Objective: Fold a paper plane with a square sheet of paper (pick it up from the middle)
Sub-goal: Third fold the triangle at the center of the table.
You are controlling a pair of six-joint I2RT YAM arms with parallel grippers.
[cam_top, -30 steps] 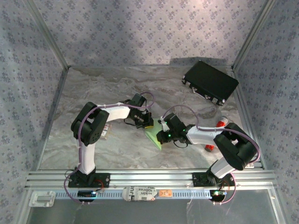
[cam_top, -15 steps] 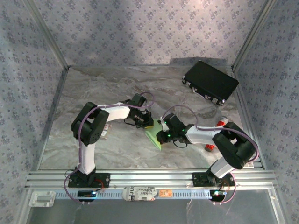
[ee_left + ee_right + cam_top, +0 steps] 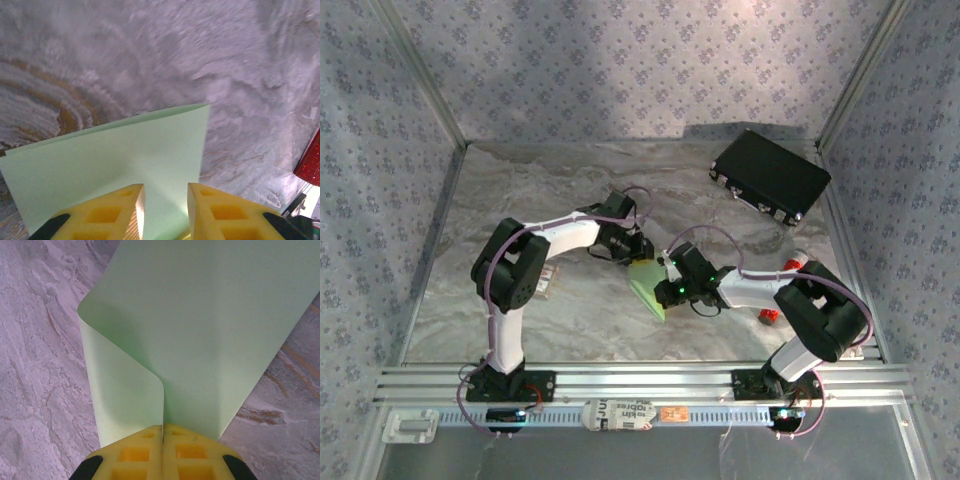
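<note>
Since the earlier frames the left arm has been drawn slightly back towards the far side of the bench (image 3: 520, 190), and the left pincer (image 3: 166, 192) has been released: its yellow jaws are seen apart with a clear gap between them, and nothing is grasped by it. The square sheet of paper (image 3: 125, 145) is seen through that gap and beyond it, lying pale green and doubled over, with a folded edge along its far side and a corner at the upper right. The right arm has been left where it was. The right pincer (image 3: 163, 429) is clenched on the sheet: its jaws are pressed together with no gap, and two layers of the paper are pinched between them, the left layer being curled over in a loose rounded fold rather than a pressed crease. From above, the sheet is found near the middle of the bench, between the two pincers and reaching towards the near edge. A black case (image 3: 770, 176) is set at the far right corner, well apart from the paper, and a small red object (image 3: 794, 264) lies beside the right arm
</note>
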